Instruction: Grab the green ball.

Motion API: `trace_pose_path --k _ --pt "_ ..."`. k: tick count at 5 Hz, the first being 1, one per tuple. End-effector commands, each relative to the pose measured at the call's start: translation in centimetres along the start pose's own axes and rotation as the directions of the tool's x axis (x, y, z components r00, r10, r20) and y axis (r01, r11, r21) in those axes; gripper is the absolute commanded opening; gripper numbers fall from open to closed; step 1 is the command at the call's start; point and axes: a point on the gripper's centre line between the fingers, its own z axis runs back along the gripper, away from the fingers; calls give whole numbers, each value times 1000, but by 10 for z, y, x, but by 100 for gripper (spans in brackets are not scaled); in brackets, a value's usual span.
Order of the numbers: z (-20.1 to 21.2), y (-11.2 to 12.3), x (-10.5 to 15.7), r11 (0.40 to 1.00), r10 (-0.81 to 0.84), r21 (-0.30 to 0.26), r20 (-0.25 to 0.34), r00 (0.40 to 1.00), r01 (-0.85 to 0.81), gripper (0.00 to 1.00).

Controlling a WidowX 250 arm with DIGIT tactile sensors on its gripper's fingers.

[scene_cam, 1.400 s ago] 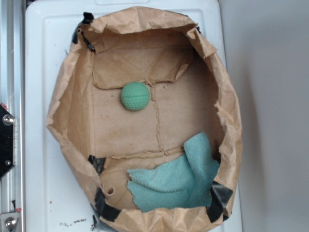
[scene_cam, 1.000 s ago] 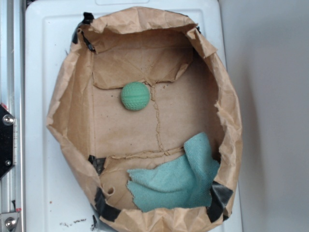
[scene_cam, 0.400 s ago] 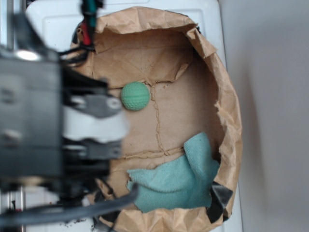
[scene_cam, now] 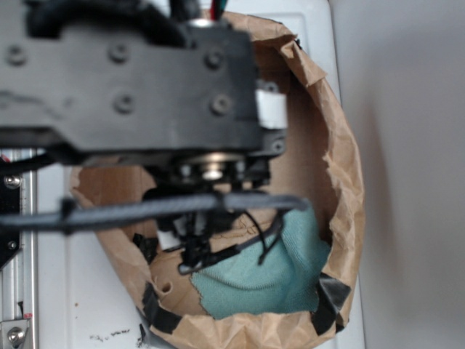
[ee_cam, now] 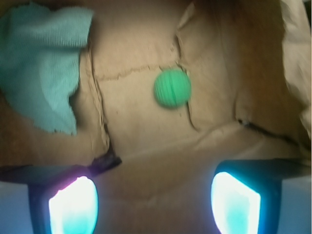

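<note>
In the wrist view the green ball (ee_cam: pixel 172 88) lies on the brown paper floor of the bag, ahead of my gripper (ee_cam: pixel 155 204) and slightly right of centre. My two glowing fingertips (ee_cam: pixel 73 207) stand far apart at the bottom of that view, open, with only paper between them. The ball sits well clear of them. In the exterior view the black arm (scene_cam: pixel 138 80) covers the upper left of the bag and hides the ball.
The torn paper bag (scene_cam: pixel 341 167) forms a walled basin on a white lid (scene_cam: pixel 80 291). A teal cloth (scene_cam: pixel 280 273) lies crumpled in the bag's lower right corner, and shows as the cloth (ee_cam: pixel 41 63) at upper left of the wrist view. Black tape (scene_cam: pixel 330 298) patches the rim.
The arm has swung in from the left and now hangs over the bag, covering the ball in the exterior view. Ball and cloth have stayed where they were.
</note>
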Motion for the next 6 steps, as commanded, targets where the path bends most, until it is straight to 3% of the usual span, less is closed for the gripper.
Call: trace_pose_path --k 1,4,6 --pt "-11 18 29 999 -41 -33 77 996 43 100" --pt "-63 4 41 986 -132 -99 45 990 136 100" --pt "-90 10 37 979 -191 -50 87 978 196 100"
